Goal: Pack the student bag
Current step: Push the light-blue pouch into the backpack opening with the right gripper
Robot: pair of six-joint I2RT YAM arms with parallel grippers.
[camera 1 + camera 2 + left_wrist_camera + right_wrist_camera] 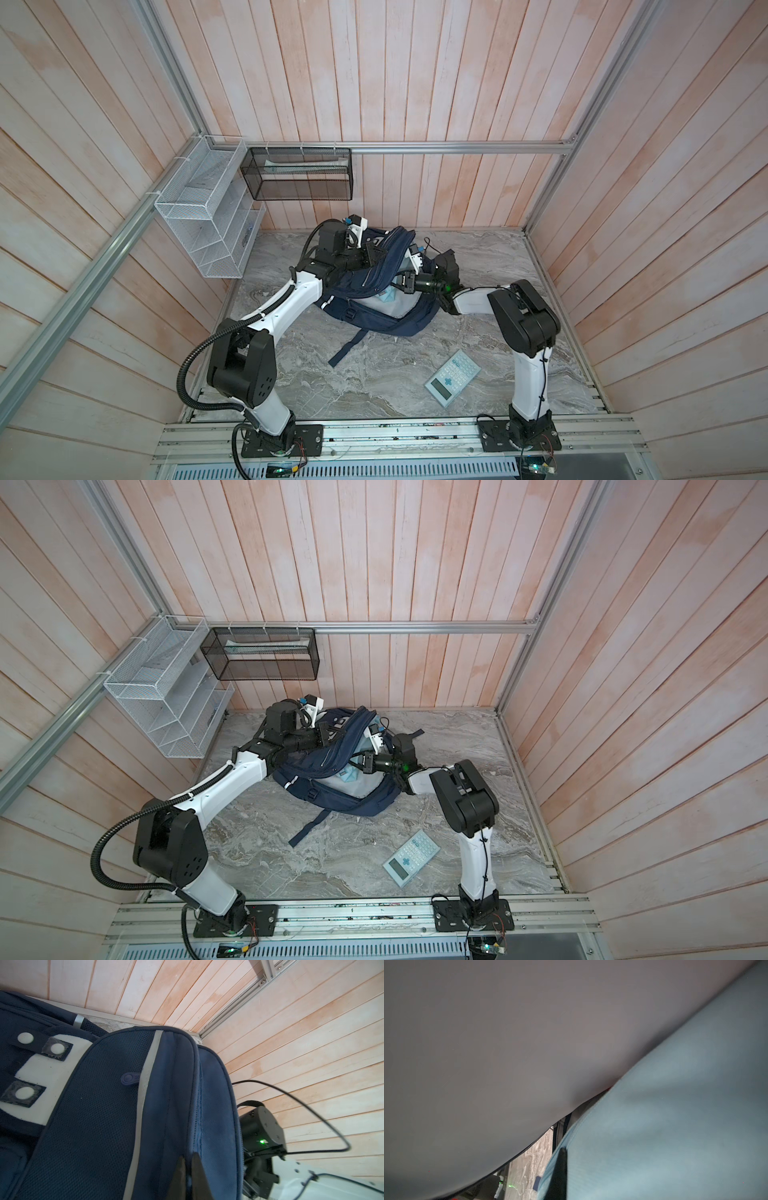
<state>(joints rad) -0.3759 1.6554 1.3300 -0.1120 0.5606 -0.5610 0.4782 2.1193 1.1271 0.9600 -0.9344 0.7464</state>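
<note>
The navy student bag (374,322) (345,802) lies at the back middle of the marble table, its main mouth gaping. My left gripper (374,255) (328,733) is shut on the bag's upper flap and holds it lifted; in the left wrist view the fingertips (196,1159) pinch a seam of the bag (104,1105). My right gripper (397,282) (359,764) reaches into the mouth, shut on a light-blue soft pouch (386,297) (347,776). The pouch (675,1115) fills the right wrist view under the bag's grey lining (508,1043). Only one finger of the right gripper (564,1153) shows.
A pale blue calculator (453,379) (411,859) lies near the table's front right. One bag strap (345,351) trails forward. A white wire rack (203,216) and a black mesh basket (297,174) hang on the back-left walls.
</note>
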